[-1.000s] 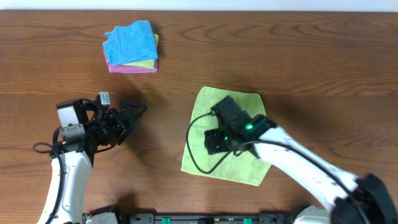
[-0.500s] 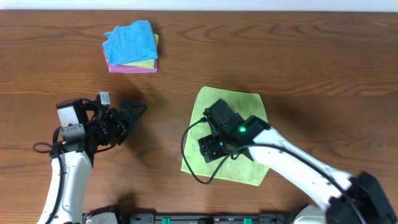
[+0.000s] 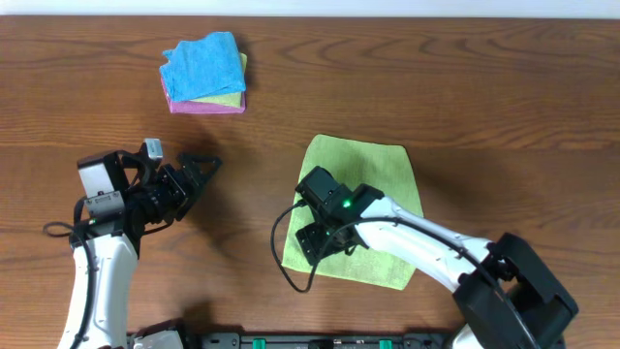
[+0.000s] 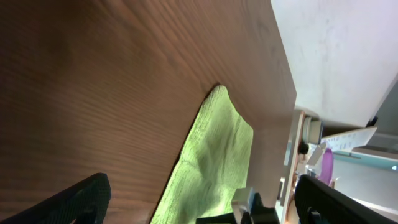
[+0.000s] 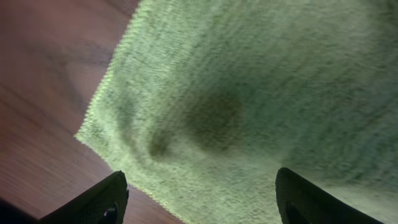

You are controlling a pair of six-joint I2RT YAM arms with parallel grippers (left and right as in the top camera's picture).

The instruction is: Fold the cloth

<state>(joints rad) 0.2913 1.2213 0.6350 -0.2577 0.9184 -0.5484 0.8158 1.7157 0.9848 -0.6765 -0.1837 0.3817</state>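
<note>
1. The green cloth point(image 3: 363, 208) lies flat on the counter point(image 3: 504, 107), right of centre and near the front edge. The right fingers point(image 5: 109, 200) are spread wide and empty, low over its near-left corner. If they close inboard of the edge, they likely just press and bunch the fabric instead of pinching the corner.
2. The right wrist view shows a dark dent and slight rumple near that corner. Lifting from there could trap a crease in the fold.
3. The left fingers point(image 4: 68, 202) are also apart and hold nothing, well off to the left of the cloth. A one-arm fold leaves the other corner loose, so the edge may drag and the fold land skewed.
4. A cable point(image 3: 283, 254) loops just beside the cloth's left edge. It could snag or flip the corner during a sweep across.
5. Nothing anchors the cloth, so a sideways pull may slide it whole across the wood.
6. The stack of folded cloths point(image 3: 203, 76) sits far back left, so collision looks unlikely.
</note>
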